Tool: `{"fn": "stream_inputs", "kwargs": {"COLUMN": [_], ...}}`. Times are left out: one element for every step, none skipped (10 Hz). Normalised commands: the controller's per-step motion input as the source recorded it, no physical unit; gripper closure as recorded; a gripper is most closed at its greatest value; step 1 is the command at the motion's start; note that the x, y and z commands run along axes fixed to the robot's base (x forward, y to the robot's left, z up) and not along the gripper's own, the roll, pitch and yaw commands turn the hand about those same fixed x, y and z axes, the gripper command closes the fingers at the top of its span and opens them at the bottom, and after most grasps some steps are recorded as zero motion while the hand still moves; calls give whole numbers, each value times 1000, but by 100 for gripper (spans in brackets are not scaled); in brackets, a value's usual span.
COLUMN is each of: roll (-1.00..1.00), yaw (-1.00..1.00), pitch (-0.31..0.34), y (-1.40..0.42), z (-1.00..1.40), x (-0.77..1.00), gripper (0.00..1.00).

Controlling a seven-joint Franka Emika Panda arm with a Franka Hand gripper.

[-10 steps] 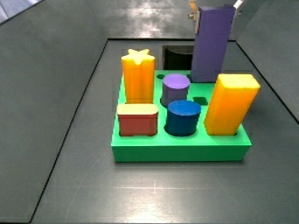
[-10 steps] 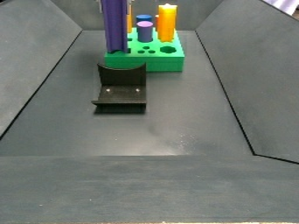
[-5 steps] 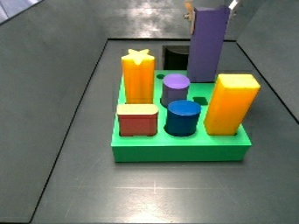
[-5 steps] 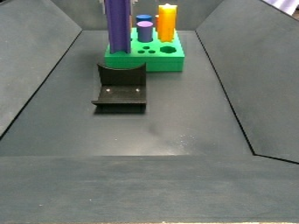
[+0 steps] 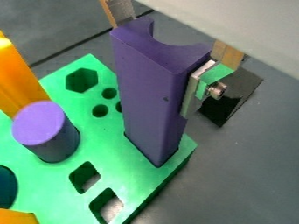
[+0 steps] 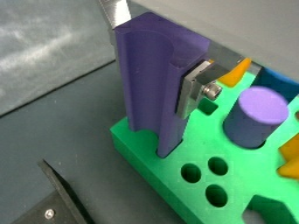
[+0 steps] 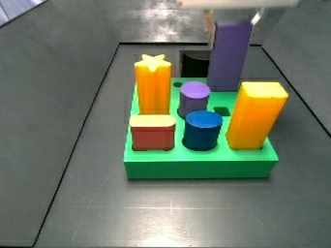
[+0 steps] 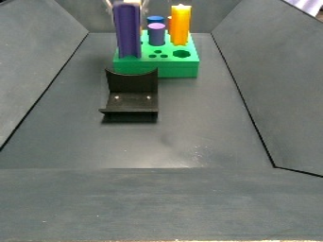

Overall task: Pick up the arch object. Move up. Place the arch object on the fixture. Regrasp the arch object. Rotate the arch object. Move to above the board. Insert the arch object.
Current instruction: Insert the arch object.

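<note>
Upper right in a side view, the long dark purple arch block (image 7: 231,56) stands upright, lower than before, base at the green board's (image 7: 200,163) far edge, pinched by the gripper (image 5: 176,54).

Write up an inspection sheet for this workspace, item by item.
Surface: dark grey floor, bare apart from the rig.
Job's things: arch object upright, lower end at the board edge; fixture unoccupied.
Clutter: yellow star peg, purple cylinder, orange peg, red peg, blue peg seated in the board.
Hand: hand clamps the arch object, above the board.
Cables: nothing seen.
Surroundings: grey enclosure walls.
</note>
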Motion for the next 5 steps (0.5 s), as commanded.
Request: {"fn": "stream_inputs", "kwargs": {"roll": [404,349,249,129,27], "yaw": [46,0,0,0,0], "pitch": [0,0,-10,0,0], "y": [0,0,0,0,0], "z": [-546,-680,-866,-1000,-1000], "x": [0,0,0,0,51], "gripper": [100,100,100,100,100]}}
